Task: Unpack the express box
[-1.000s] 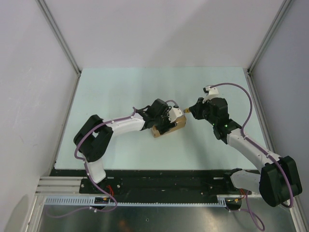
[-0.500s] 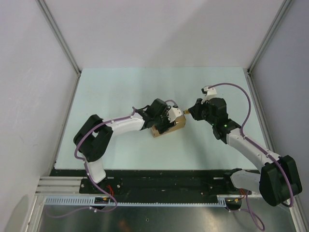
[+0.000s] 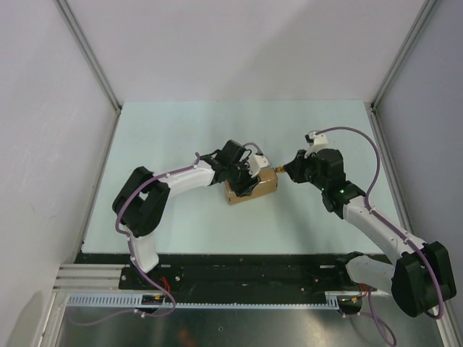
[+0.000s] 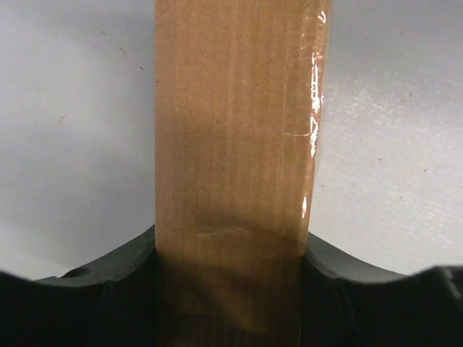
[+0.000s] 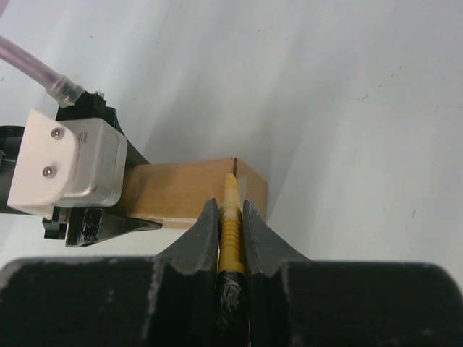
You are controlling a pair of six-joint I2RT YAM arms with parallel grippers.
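The express box (image 3: 255, 186) is a small brown cardboard carton lying mid-table. My left gripper (image 3: 246, 177) is shut on the box; in the left wrist view the box (image 4: 235, 144) fills the gap between both black fingers (image 4: 116, 289), with clear tape along its right edge. My right gripper (image 3: 288, 171) is shut on a slim yellow utility knife (image 5: 230, 224), just right of the box. In the right wrist view the knife tip meets the top corner edge of the box (image 5: 192, 189).
The pale green table (image 3: 181, 130) is walled by white panels with metal posts (image 3: 87, 54) at the back corners. The left gripper's white wrist housing (image 5: 69, 163) sits close beside the knife. A black base rail (image 3: 239, 267) runs along the near edge.
The left gripper and box have turned slightly. The right gripper with the knife stays at the box's right end.
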